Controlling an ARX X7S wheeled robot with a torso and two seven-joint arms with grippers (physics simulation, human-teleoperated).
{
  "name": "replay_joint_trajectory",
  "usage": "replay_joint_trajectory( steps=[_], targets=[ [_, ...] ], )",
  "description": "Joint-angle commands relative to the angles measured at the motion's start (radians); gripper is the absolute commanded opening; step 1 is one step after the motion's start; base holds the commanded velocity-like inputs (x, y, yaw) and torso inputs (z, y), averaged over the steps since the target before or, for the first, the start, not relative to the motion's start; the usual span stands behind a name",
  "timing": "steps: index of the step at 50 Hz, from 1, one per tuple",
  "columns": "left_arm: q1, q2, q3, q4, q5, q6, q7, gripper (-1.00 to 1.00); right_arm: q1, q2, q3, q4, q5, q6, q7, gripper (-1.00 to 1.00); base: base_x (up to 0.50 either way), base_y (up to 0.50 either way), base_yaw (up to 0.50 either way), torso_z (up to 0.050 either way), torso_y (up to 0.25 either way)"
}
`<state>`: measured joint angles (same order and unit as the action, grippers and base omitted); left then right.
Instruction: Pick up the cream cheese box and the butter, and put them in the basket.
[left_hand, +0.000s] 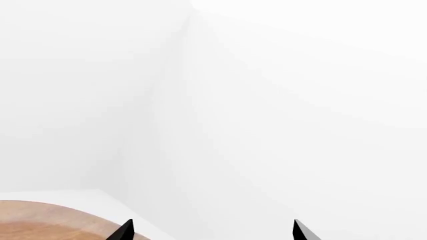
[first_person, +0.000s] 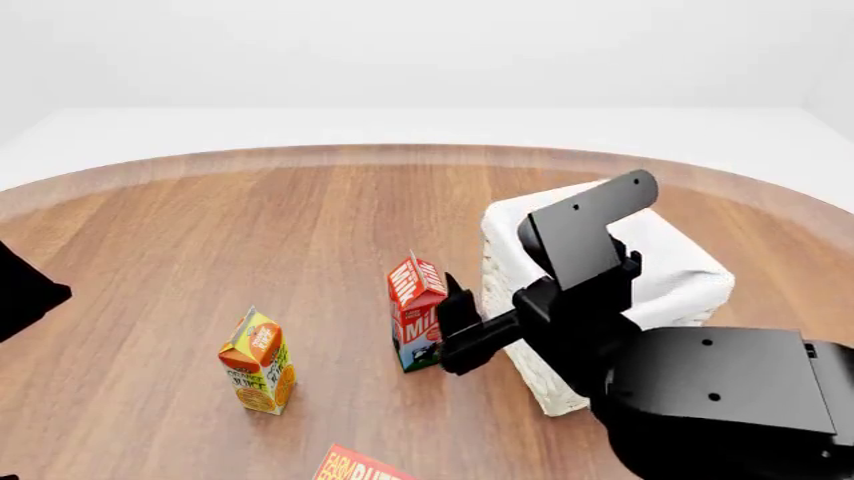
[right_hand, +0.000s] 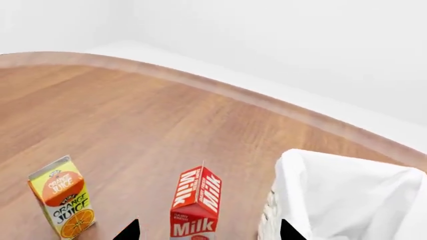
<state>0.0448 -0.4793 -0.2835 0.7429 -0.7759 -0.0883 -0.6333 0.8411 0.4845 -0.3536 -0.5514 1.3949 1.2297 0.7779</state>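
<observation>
The butter (first_person: 360, 467) is an orange-red box lying at the near edge of the head view, only its top showing. The white wicker basket (first_person: 681, 262) with its cloth liner stands at the right, partly behind my right arm; its liner also shows in the right wrist view (right_hand: 347, 195). The cream cheese box is not in view. My right gripper (first_person: 451, 330) is open and empty, just right of the milk carton and left of the basket; its fingertips (right_hand: 129, 231) show in the right wrist view. My left gripper (left_hand: 213, 232) is open and empty, facing white walls.
A red-and-white milk carton (first_person: 416, 312) stands upright mid-table, also in the right wrist view (right_hand: 195, 205). An orange juice carton (first_person: 260, 362) stands to its left, also in the right wrist view (right_hand: 63, 200). The round wooden table (first_person: 267, 230) shows its edge in the left wrist view (left_hand: 47, 220).
</observation>
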Motion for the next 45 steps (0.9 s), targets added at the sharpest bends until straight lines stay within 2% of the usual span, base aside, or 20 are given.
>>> replay_joint_trajectory(
  steps=[1,24,45],
  targets=[
    [0.001,-0.001,0.002,-0.001,0.000,0.003,-0.001,1.00,-0.046,0.021,-0.006,-0.042,0.028,-0.004,-0.002,1.00,0.00,0.00,0.00,0.000,0.000],
    [0.003,-0.005,0.004,-0.001,0.000,0.006,-0.004,1.00,-0.082,0.046,0.007,-0.101,0.154,-0.029,-0.046,1.00,0.00,0.00,0.00,0.000,0.000],
    [-0.002,-0.010,0.008,0.000,-0.002,0.004,-0.012,1.00,-0.063,0.075,0.018,-0.138,0.255,-0.046,-0.019,1.00,0.00,0.00,0.00,0.000,0.000]
  ],
)
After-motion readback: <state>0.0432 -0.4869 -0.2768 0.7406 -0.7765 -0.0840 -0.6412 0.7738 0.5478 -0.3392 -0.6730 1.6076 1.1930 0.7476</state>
